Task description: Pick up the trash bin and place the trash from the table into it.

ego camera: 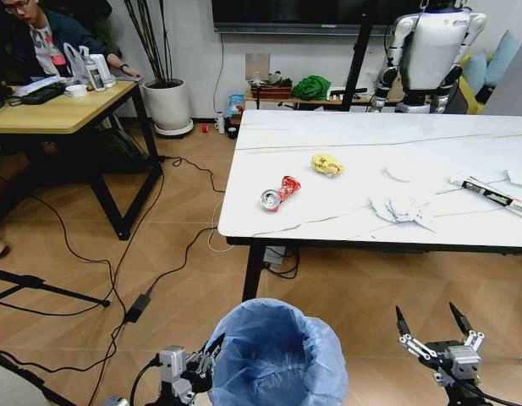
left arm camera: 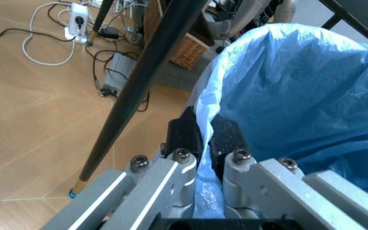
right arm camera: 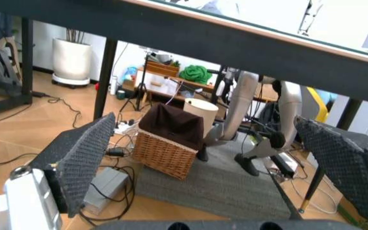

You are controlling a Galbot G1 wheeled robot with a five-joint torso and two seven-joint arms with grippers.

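Risk: the left gripper (left arm camera: 202,139) seems to hold only the bag liner at the rim; judged likely to slip or tear if the trash bin (ego camera: 277,355) is lifted, dropping it.
Left jaws: pinched together on the light-blue bag at the bin's 9 o'clock edge, one finger inside, one outside.
Right jaws: right gripper (ego camera: 431,325) spread wide, holding nothing, low at the bin's 3 o'clock, well apart from it.
Bin: below the near edge of the table (ego camera: 244,211), at 6 o'clock in the head view.
Trash: crushed can (ego camera: 279,193) and yellow wrapper (ego camera: 326,165) on the tabletop, crumpled paper (ego camera: 403,208) and long wrapper (ego camera: 491,195) toward 3 o'clock; all untouched.
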